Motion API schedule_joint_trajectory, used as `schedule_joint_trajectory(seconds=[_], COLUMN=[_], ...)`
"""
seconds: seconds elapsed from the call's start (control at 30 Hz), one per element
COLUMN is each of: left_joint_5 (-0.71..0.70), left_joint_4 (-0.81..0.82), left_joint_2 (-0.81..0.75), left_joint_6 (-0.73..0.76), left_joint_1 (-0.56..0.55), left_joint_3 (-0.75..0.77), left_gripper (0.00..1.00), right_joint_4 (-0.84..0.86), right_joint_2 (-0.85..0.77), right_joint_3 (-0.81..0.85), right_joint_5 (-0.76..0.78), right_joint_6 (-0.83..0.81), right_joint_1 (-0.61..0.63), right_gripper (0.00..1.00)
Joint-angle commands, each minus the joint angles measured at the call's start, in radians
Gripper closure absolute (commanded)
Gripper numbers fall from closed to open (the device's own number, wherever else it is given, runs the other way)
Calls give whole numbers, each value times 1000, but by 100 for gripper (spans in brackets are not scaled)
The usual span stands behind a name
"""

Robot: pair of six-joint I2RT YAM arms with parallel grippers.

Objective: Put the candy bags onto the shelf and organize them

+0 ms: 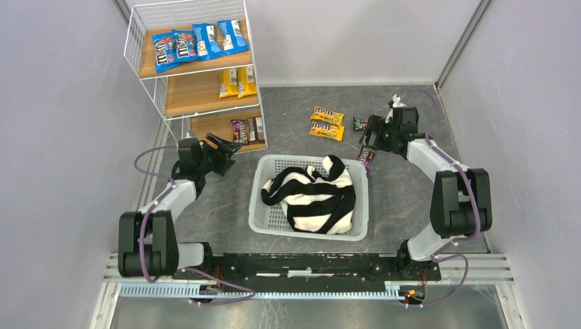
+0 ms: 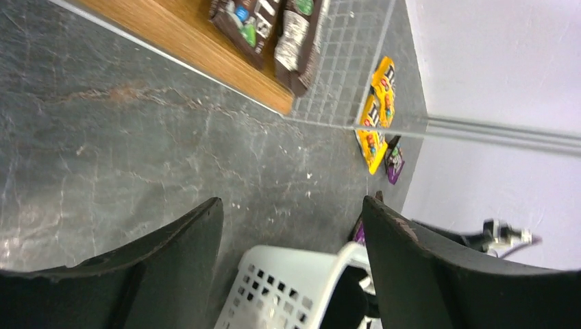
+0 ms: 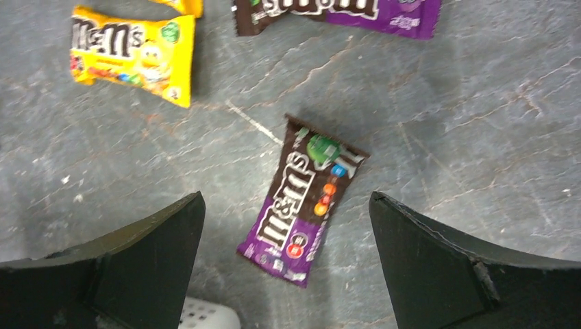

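**CANDY BAGS PARTLY SHELVED; BOTH GRIPPERS EMPTY**

Shelf point(image 1: 199, 68), top board: four blue candy bags point(image 1: 192, 42) in a row. Middle board: two shelved yellow bags point(image 1: 238, 82). Bottom board: two dark brown bags point(image 1: 248, 129).

Loose on tabletop point(image 1: 411, 199), right of shelf: two yellow-orange bags point(image 1: 327, 123) and a second purple bag point(image 1: 360, 123).

Left gripper point(image 2: 293, 205): spread wide, nothing held, near bottom board.

Right gripper point(image 3: 286, 199): spread wide, poised over a purple-brown bag point(image 3: 301, 205) lying flat.

Between arms: white basket point(image 1: 267, 205) holding striped cloth point(image 1: 315, 195).

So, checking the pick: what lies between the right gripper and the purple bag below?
Nothing: right wrist view shows the purple bag uncovered below the open right gripper.
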Motion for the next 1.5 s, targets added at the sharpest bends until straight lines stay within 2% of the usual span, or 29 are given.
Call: schedule_joint_trajectory(seconds=[0.0,0.17,0.43,0.53,0.8,0.9,1.13,1.47], left_joint_5=[55,1,-10,-6,7,21,29,97], left_joint_4=[-172,-313,-454,-469,-531,-532,-546,-526], left_joint_2=[-165,-329,-418,-429,-444,-449,-462,-455], left_joint_6=[166,234,325,334,363,353,345,288], left_joint_1=[-5,-11,-17,-17,-21,-22,-25,-25], left_joint_3=[-3,-1,92,131,248,268,305,343], left_gripper=[18,15,13,13,12,13,13,13], right_joint_4=[-115,-162,-161,-159,-129,-116,-108,-28], right_joint_2=[97,163,240,263,274,265,245,112], right_joint_3=[116,150,163,159,135,129,135,60], right_joint_5=[107,315,434,470,483,481,485,457], right_joint_6=[-23,82,136,145,145,144,141,125], right_joint_1=[26,102,180,192,194,194,191,162], right_gripper=[2,2,2,6,19,29,43,47])
